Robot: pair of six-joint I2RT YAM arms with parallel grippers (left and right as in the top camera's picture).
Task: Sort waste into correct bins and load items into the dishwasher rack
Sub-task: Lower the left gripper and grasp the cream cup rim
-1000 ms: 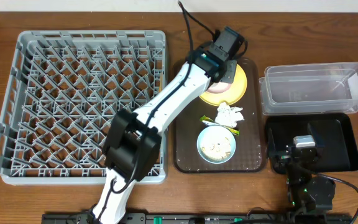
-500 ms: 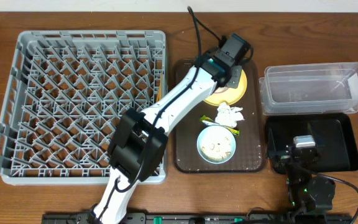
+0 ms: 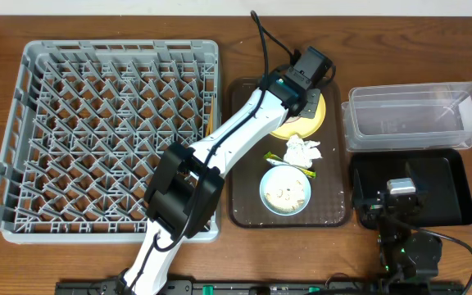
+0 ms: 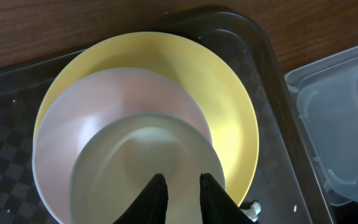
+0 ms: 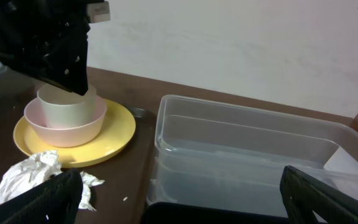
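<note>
- Left gripper (image 4: 179, 184) is over the plate at the far end of the brown tray (image 3: 248, 209), tips just above the cup.
- Its fingers (image 4: 156, 199) stand a narrow gap apart; only the inside of the cup shows between them, nothing clamped.
- Cup (image 4: 142, 146) sits upright inside the pink bowl (image 4: 98, 106).
- Pink bowl sits on the yellow plate (image 4: 232, 106), off-centre toward the plate's left edge in the wrist view.
- Tissue (image 3: 303, 150) lies on the brown tray, just beside the plate's near edge.
- Wrapper (image 3: 275, 158) lies touching the tissue's left side, between the plate and the blue bowl.
- Blue bowl (image 3: 285, 190) is at the near end of the brown tray, with crumbs (image 3: 283, 194) in it.
- Rack (image 3: 121, 45) is left of the brown tray, nearly touching it; no dishes in it.
- Left arm crosses the rack's right near corner to reach the plate.
- Tub (image 3: 416, 119) is right of the brown tray, at the far side.
- Black tray (image 3: 451, 192) is just nearer than the tub, their edges touching or overlapping.
- Right gripper (image 5: 180, 180) hangs over the black tray's left part, facing the tub.
- Its fingers (image 5: 42, 199) are spread wide, holding nothing.
</note>
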